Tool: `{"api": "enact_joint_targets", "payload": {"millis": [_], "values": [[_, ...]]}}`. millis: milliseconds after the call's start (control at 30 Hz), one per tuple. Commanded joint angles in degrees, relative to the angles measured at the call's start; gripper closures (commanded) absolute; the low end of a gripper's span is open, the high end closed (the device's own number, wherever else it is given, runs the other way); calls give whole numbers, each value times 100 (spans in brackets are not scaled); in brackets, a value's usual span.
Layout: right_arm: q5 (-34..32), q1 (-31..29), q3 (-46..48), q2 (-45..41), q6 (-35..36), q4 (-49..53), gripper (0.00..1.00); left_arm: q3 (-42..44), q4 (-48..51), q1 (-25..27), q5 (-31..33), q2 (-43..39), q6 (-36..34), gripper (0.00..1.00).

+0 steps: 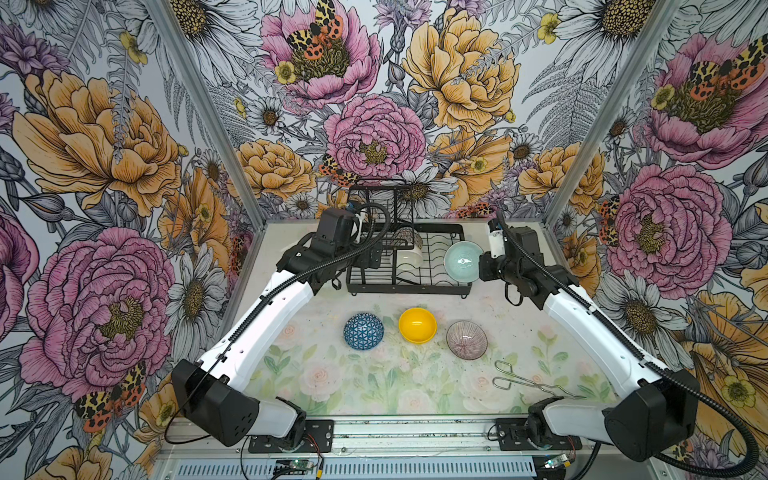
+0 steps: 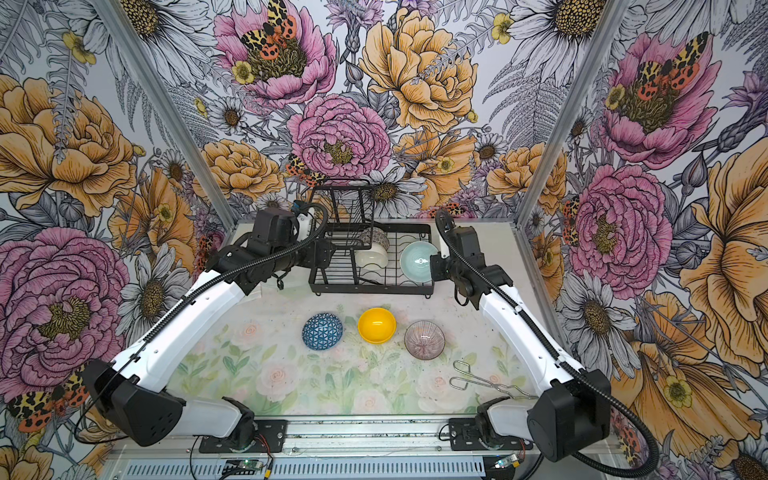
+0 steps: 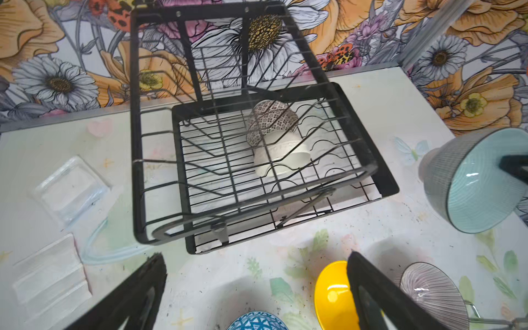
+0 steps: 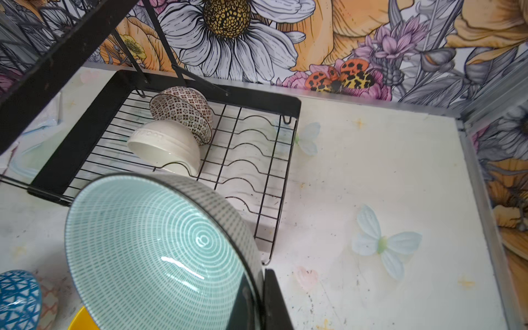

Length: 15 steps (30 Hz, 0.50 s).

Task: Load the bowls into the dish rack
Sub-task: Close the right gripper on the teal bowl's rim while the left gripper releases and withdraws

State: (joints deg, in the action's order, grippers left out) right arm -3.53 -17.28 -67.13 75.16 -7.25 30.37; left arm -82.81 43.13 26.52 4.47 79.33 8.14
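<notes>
Top views both put the two arm bases nearest me, at the front edge of the worktop (image 1: 332, 386), with the wire tongs (image 1: 528, 384) lying just ahead of the right base. Next out sit three bowls in a row, apart from one another: the blue triangle bowl (image 1: 363, 331), which looks turned over with its dome up, then the yellow bowl (image 1: 417, 325) and the mauve bowl (image 1: 466, 339), both mouth up.

Beyond them the left arm (image 1: 266, 320) stretches forward and inward, its wrist bent towards the left end of the dish rack (image 1: 440, 227). Seen from the left wrist, the left jaws stand wide apart, fingers (image 3: 134, 294) spread over the worktop, gripping nothing. The right arm (image 1: 590, 332) mirrors it, elbow out, wrist turned in at the rack's right end. The right jaws are clamped on the rim of the teal bowl (image 1: 462, 261), one finger (image 4: 275, 303) against its outside. That bowl hangs tipped on edge, its inside showing towards the front, over the right end of the rack's base. Whether its lower edge meets the wires I cannot tell.

Farther in, the cream bowl (image 1: 409, 252) and the mosaic bowl (image 1: 405, 237) lean on edge in the base, touching each other, below the raised upper basket (image 1: 380, 208) at the rack's back left.
</notes>
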Motion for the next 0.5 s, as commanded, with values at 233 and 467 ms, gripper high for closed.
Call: {"api": "enact_joint_targets", "payload": {"millis": [233,467], "values": [[-605,-1,265,868,2310,-3277,100,1037,89,-1554,-484,-740,508,1],[-437,-4,-79,1999,3799,-4497,100,1296,166,-2046,-704,-607,479,1]]}}
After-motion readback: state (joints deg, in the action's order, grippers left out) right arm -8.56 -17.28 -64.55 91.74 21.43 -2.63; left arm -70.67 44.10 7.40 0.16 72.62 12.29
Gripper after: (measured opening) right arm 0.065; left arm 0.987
